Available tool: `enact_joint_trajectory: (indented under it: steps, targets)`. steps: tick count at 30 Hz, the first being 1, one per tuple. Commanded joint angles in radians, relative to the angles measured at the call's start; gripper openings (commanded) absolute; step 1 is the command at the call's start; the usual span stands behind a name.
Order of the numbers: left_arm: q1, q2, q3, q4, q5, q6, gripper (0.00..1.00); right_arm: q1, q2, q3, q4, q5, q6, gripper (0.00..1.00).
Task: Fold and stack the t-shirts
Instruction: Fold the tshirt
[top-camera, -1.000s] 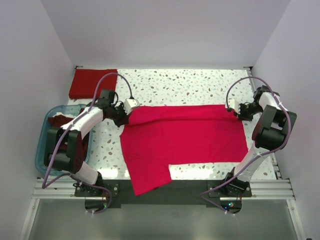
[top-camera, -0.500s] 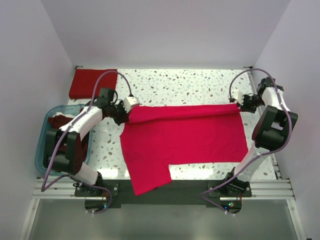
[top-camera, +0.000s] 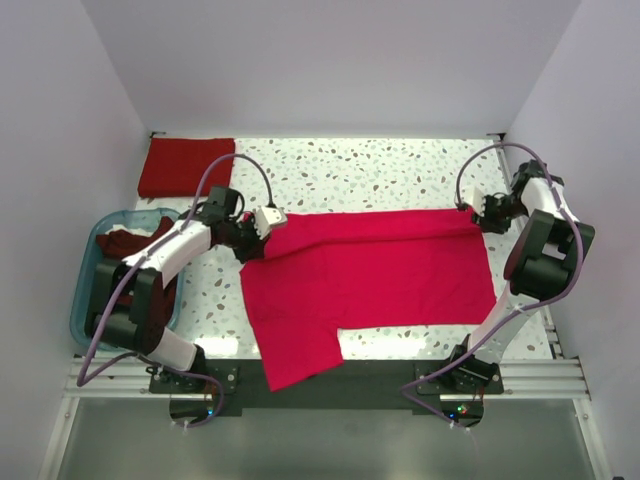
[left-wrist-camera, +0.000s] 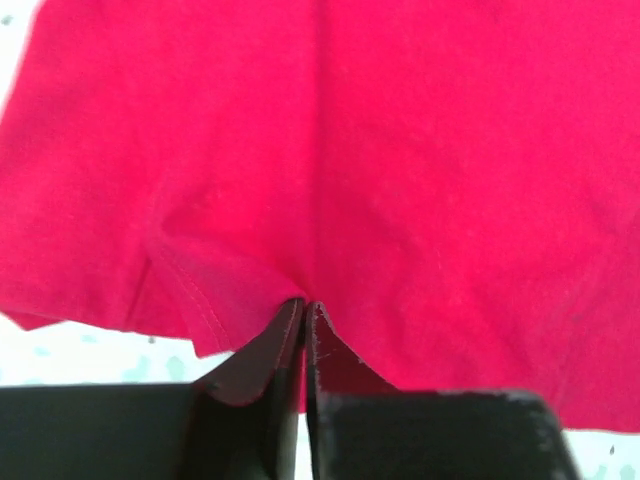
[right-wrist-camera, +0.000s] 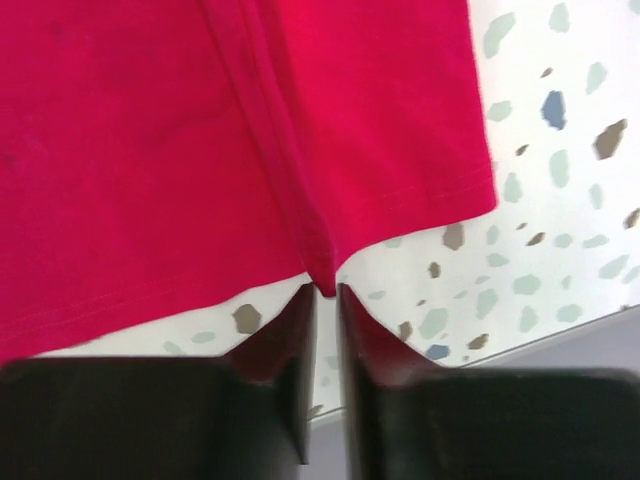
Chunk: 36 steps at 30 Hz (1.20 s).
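A bright crimson t-shirt (top-camera: 370, 275) lies spread across the table, one sleeve hanging over the near edge. My left gripper (top-camera: 263, 224) is shut on its far left corner; in the left wrist view the jaws (left-wrist-camera: 304, 306) pinch a bunched fold of the crimson t-shirt (left-wrist-camera: 400, 150). My right gripper (top-camera: 479, 213) is opening at the far right corner; in the right wrist view the narrow jaws (right-wrist-camera: 325, 291) stand slightly open around the tip of a fold of the crimson t-shirt (right-wrist-camera: 150, 150). A folded dark red t-shirt (top-camera: 183, 165) lies at the back left. Maroon t-shirts (top-camera: 125, 242) lie in the tub.
A translucent blue tub (top-camera: 84, 290) stands at the left edge beside the left arm. The speckled table (top-camera: 380, 175) shows bare behind the shirt. Walls close in at the back and on both sides.
The right gripper moved slightly back with the shirt's far right corner, then began to open. The left gripper moved slightly right and nearer with its corner. The shirt's far edge is pulled straighter.
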Motion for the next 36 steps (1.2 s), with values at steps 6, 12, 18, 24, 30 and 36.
enact_joint_trajectory:
  steps: [6,12,18,24,30,36]
  targets:
    - [0.053,0.001,0.082,-0.096,0.075,0.025,0.34,-0.003,-0.050,0.005,-0.061,0.013,-0.020,0.56]
    - [0.055,0.122,0.225,-0.059,0.110,-0.114,0.39,-0.003,-0.064,0.085,-0.132,-0.062,0.115,0.59]
    - [0.053,0.269,0.320,-0.036,0.097,-0.240,0.39,0.029,-0.046,0.179,-0.211,-0.132,0.315,0.51]
    - [0.035,0.331,0.315,0.018,0.095,-0.308,0.38,0.133,-0.066,0.168,-0.179,-0.143,0.516,0.36]
    - [0.018,0.357,0.303,0.062,0.126,-0.349,0.38,0.166,-0.017,0.096,-0.084,-0.047,0.579,0.32]
    - [-0.017,0.361,0.291,0.050,0.153,-0.329,0.37,0.166,0.036,0.093,-0.075,0.032,0.563,0.31]
